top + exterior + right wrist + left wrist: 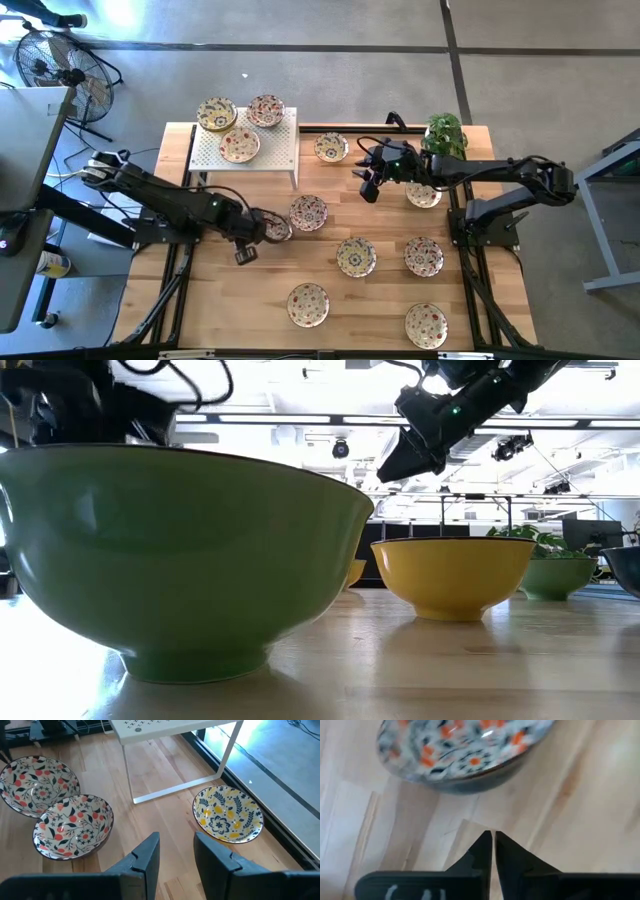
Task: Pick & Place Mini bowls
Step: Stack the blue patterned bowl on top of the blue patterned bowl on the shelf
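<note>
- High view: left gripper (246, 254), fingers closed and empty, sits low beside 2 red-patterned mini bowls (308, 212) on the wooden slatted table (380, 300).
- High view: right gripper (368, 187) hovers slightly parted; 3 bowls sit on the white perforated rack (285, 150).
- Low view: green glazed bowl (180, 550) looms nearest.

Bare wood lies open between the white rack (245, 150) at the table's (470, 310) far left and the yellow-patterned bowl (331, 147) beside it. The right gripper (368, 187) hangs just past this bowl, fingers slightly parted. Two red-patterned bowls (297, 218) touch rim to rim at mid-table, blocking the way in front of the left gripper (247, 252) (fingers pressed together). Four more bowls (357, 256) scatter the near half, with clear lanes between them.
</note>
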